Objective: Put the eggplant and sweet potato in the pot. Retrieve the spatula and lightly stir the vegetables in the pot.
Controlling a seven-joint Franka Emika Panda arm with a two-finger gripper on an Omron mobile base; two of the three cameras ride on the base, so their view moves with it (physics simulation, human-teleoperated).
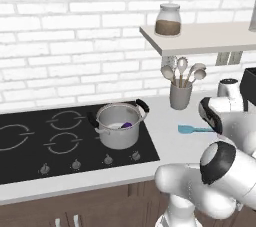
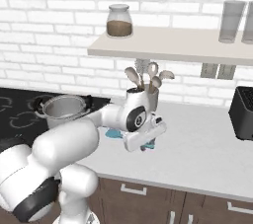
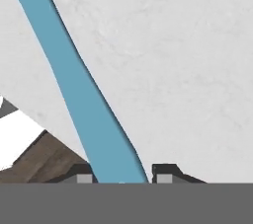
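Teal-blue spatula (image 3: pixel 79 94); shiny steel pot (image 1: pixel 119 126) with black handles; dark-purple eggplant (image 1: pixel 127 125); white brick wall (image 1: pixel 75 41).

Arm: my white arm rises from the base, bends at a dark-jointed elbow and reaches forward and down toward the bench. Wrist: tipped downward, hand low over the bench surface. Gripper (image 3: pixel 121 172): pointing down, both dark fingertips (image 3: pixel 165 171) just off either side of the spatula (image 3: pixel 74 80) handle, jaws narrow around it; I cannot tell whether they are touching it.
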